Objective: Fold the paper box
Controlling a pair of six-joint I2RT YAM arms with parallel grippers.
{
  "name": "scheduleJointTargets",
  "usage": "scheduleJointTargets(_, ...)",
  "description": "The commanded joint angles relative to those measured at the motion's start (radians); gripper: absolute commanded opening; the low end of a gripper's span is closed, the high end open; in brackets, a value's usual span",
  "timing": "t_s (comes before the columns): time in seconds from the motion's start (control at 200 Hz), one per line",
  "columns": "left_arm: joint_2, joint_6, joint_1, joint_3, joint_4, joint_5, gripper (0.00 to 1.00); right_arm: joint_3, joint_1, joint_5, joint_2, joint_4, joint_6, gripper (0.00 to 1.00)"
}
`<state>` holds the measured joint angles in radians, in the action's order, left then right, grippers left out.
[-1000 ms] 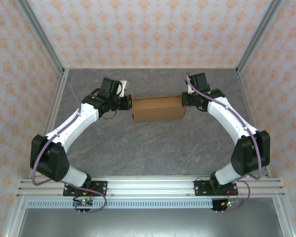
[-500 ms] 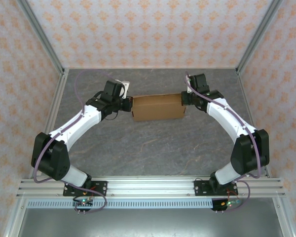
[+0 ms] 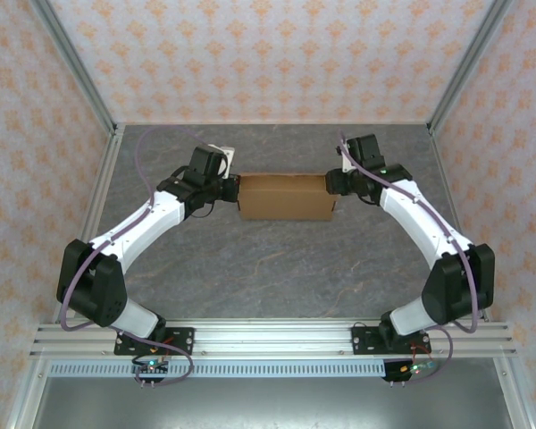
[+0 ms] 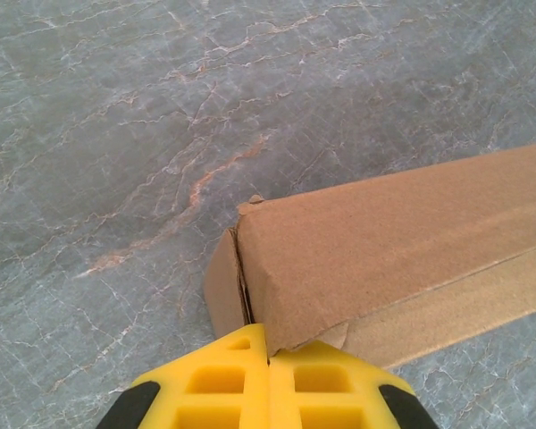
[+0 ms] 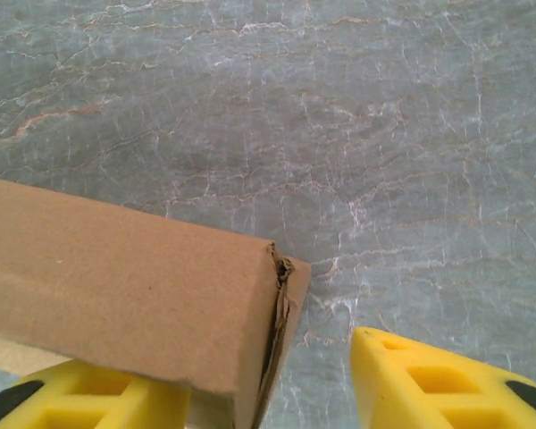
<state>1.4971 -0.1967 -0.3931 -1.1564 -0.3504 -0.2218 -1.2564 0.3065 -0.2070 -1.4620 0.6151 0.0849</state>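
Observation:
The paper box (image 3: 284, 197) is a brown cardboard box with raised walls lying on the grey table's middle, long side left to right. My left gripper (image 3: 235, 189) sits at its left end. In the left wrist view its yellow fingers (image 4: 223, 384) are shut, tips against the box's (image 4: 393, 241) lower corner beside the tucked end flap. My right gripper (image 3: 332, 183) is at the right end, open. In the right wrist view the box's (image 5: 125, 286) end with a frayed flap seam lies between one finger (image 5: 89, 398) under the box and the other finger (image 5: 447, 384) standing apart.
The grey marbled table (image 3: 277, 277) stretches in front of the box to the arm bases. Metal frame posts (image 3: 89, 89) and patterned walls close off the left, right and back.
Both grippers stayed almost in place with the box between them. The box, a little skewed before, now lies level. The right elbow swung outward.

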Motion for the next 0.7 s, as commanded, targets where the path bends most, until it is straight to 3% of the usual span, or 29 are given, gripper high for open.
scheduleJointTargets(0.0, 0.009, -0.022, -0.006, 0.032, -0.084, 0.051, 0.00, 0.000, -0.010, -0.005, 0.063, 0.087, 0.015, 0.55)
scheduleJointTargets(0.115, 0.001, -0.021, -0.009, 0.034, -0.081, 0.061, 0.00, 0.008, -0.022, -0.036, 0.120, 0.111, 0.009, 0.57)
scheduleJointTargets(0.27, -0.006, -0.020, -0.013, 0.036, -0.075, 0.060, 0.00, 0.010, -0.082, -0.191, 0.173, 0.049, -0.071, 0.60)
scheduleJointTargets(0.465, -0.011, -0.018, -0.014, 0.040, -0.071, 0.056, 0.00, -0.019, -0.164, -0.417, 0.059, -0.106, -0.254, 0.60)
scheduleJointTargets(0.691, -0.025, -0.022, -0.018, 0.048, -0.060, 0.060, 0.00, 0.013, -0.196, -0.496, -0.038, -0.224, -0.384, 0.60)
